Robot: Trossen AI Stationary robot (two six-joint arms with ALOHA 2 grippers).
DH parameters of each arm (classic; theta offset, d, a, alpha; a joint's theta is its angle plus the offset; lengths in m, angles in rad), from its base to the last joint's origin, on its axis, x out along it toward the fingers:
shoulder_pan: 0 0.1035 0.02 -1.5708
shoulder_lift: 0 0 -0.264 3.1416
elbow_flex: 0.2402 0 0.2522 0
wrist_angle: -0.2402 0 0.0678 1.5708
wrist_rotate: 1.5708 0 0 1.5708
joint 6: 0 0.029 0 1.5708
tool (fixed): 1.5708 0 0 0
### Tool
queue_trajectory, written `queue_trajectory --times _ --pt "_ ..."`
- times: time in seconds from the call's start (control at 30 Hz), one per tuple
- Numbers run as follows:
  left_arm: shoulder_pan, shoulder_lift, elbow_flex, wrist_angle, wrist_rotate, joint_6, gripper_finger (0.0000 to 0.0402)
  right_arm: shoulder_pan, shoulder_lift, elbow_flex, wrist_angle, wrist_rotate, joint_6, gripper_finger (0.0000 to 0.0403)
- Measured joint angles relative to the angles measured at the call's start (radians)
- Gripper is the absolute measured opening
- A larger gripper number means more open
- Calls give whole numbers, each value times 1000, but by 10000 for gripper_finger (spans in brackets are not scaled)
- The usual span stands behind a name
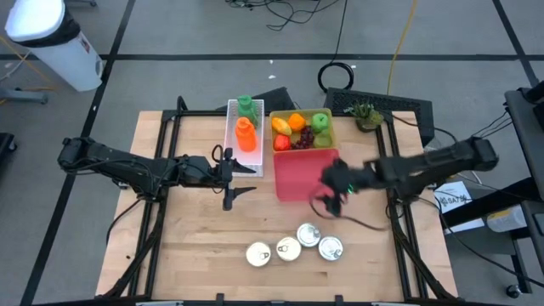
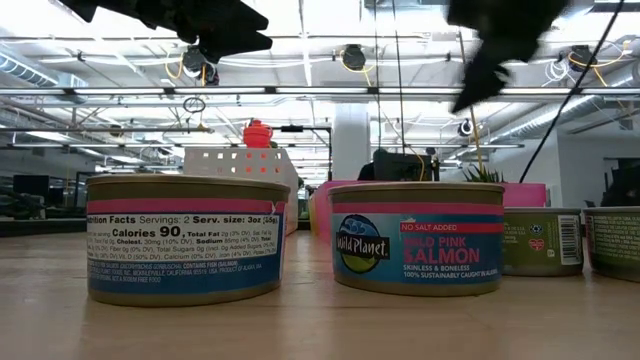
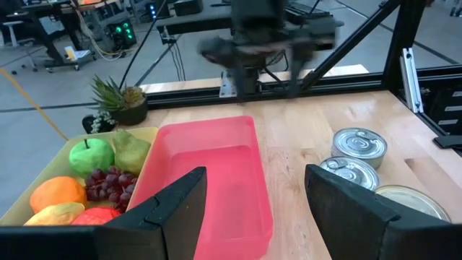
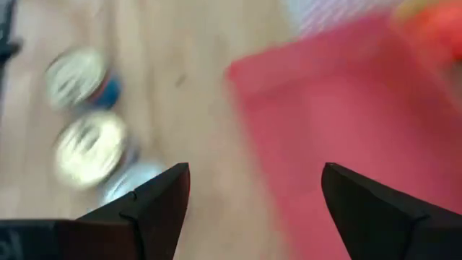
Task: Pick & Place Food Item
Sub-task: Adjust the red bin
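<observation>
Salmon cans sit in a row at the counter's front edge as the right tool, fingers spread and empty, moves fast beside the pink bin; next, draw back to the right. The left tool waits, spread.

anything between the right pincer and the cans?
Nothing visible. The right pincer is open above the near right corner of the pink bin; only bare table lies between it and the four cans. Left pincer waits open farther left.

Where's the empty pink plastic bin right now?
In the high view the pink plastic bin sits right of table centre, directly against the yellow fruit tray behind it, with the right gripper at its right edge.
</observation>
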Motion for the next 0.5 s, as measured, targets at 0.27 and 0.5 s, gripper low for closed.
queue_trajectory --times 0.27,0.5 --pt "0 0 0 0 0 0 243 238 -80 -191 -169 309 407 288" --pt "0 0 0 0 0 0 243 254 -71 -217 -451 335 686 251"
